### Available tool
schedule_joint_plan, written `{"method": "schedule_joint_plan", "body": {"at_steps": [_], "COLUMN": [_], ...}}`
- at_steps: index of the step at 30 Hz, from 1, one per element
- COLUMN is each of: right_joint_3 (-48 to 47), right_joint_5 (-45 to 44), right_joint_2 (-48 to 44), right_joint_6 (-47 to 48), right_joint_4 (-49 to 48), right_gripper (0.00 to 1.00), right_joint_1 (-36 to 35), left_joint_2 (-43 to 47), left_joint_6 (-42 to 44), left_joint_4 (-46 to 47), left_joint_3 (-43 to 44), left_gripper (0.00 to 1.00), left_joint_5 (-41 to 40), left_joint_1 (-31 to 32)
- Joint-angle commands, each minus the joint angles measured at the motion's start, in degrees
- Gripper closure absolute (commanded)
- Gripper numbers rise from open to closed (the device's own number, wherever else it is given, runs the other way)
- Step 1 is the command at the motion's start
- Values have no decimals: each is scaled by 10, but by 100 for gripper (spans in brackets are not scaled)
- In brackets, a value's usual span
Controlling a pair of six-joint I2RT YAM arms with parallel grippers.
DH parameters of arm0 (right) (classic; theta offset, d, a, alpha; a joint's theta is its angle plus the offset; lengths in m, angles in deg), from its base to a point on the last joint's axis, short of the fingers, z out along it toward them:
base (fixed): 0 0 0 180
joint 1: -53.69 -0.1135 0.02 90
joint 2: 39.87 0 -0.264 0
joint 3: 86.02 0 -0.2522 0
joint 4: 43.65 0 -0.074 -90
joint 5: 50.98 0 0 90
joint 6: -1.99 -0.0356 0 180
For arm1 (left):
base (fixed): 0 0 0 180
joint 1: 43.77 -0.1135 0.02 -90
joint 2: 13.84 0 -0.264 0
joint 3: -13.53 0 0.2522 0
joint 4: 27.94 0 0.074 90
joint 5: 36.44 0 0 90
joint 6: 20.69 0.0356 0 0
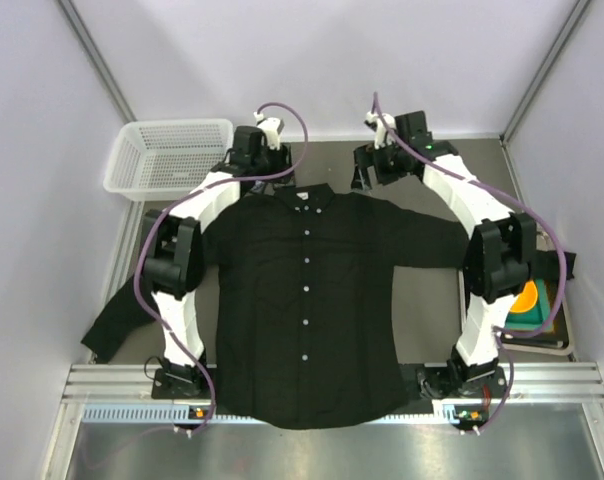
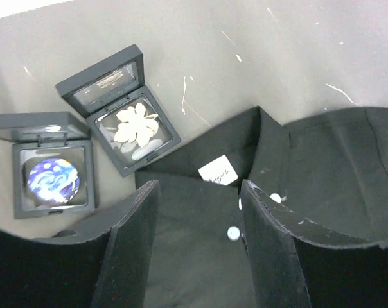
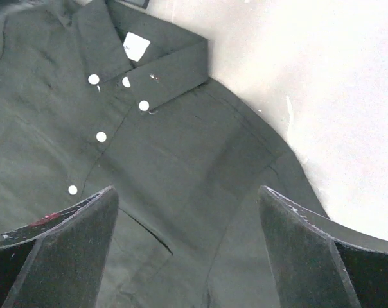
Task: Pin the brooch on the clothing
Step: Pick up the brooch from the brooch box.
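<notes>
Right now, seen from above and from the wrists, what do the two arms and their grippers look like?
Both the left arm and the right arm have white curved links joined by black joint housings. A thin purple cable runs along each. The left gripper and the right gripper have wide, flat black fingers with whitish scuffs on the edges.

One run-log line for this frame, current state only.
shirt flat, buttoned | leaf brooch and blue round brooch boxed, beside collar | left gripper open above collar | right gripper open above shoulder | nothing held
</notes>
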Motion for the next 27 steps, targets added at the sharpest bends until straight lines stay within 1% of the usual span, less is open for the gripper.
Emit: {"method": "schedule_joint_plan", "body": {"at_steps": [1, 2, 4, 6, 7, 10, 16, 21, 27], "right_joint_3": [35, 39, 47, 50, 49, 48, 43, 42, 41], "right_joint_5": [28, 30, 34, 40, 48, 64, 67, 66, 68], "right_joint_2": [-63, -68, -74, -73, -72, -67, -62, -56, -54], "right_joint_6": [-16, -16, -18, -25, -27, -27, -27, -27, -28], "right_joint_4": [-1, 1, 2, 4, 4, 8, 14, 16, 18], "right_gripper": [12, 12, 11, 10, 9, 9, 8, 7, 7], "right_joint_1": [3, 3, 3, 3, 3, 4, 3, 3, 4], "left_joint_2": [-54, -61, -82, -104, -110, -134, -169, -198, -225], "left_joint_6": [-35, -38, -43, -52, -53, -52, -47, -47, -48], "left_joint_4": [60, 68, 79, 79, 94, 100, 112, 109, 98], "left_joint_3": [48, 49, 58, 72, 74, 90, 115, 147, 179], "left_gripper": [41, 41, 41, 42, 43, 46, 47, 49, 51], "left_joint_5": [-88, -99, -158, -186, -201, -221, -233, -224, -241], "left_joint_1": [21, 24, 34, 38, 38, 37, 37, 38, 37]}}
